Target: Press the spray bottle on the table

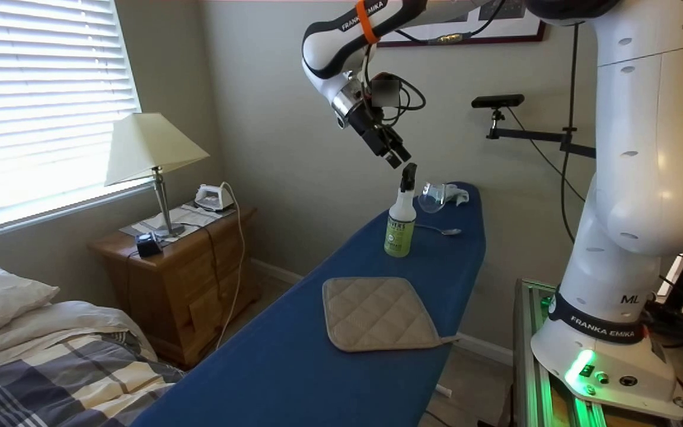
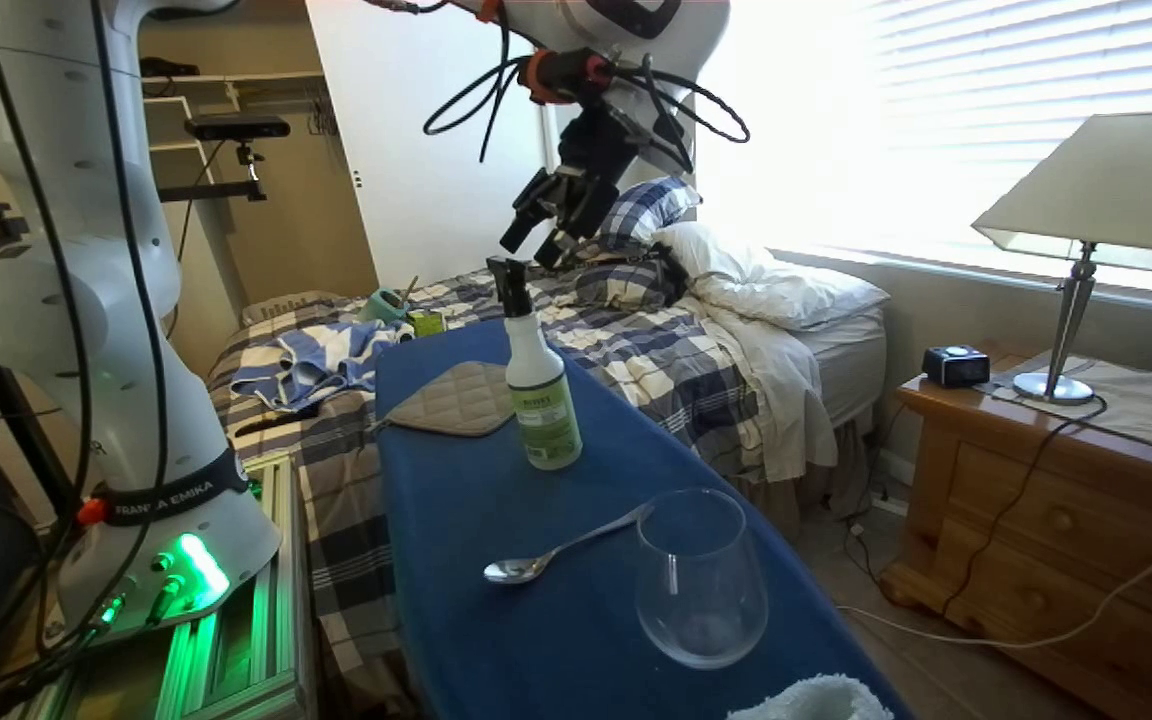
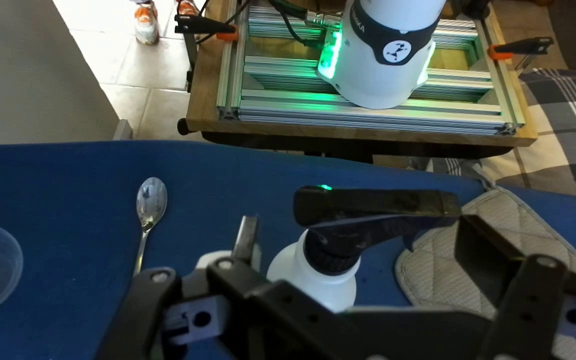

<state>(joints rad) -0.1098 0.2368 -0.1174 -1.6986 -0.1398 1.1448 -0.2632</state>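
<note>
While the spray bottle (image 1: 402,212) stands below, empty jaws gape wide.

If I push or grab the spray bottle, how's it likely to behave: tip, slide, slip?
Pushed sideways at its black top, the spray bottle would probably tip: it stands tall on a narrow base. Its smooth-looking sides may be slippery in a grip. The fabric-covered table could resist sliding somewhat.
</note>
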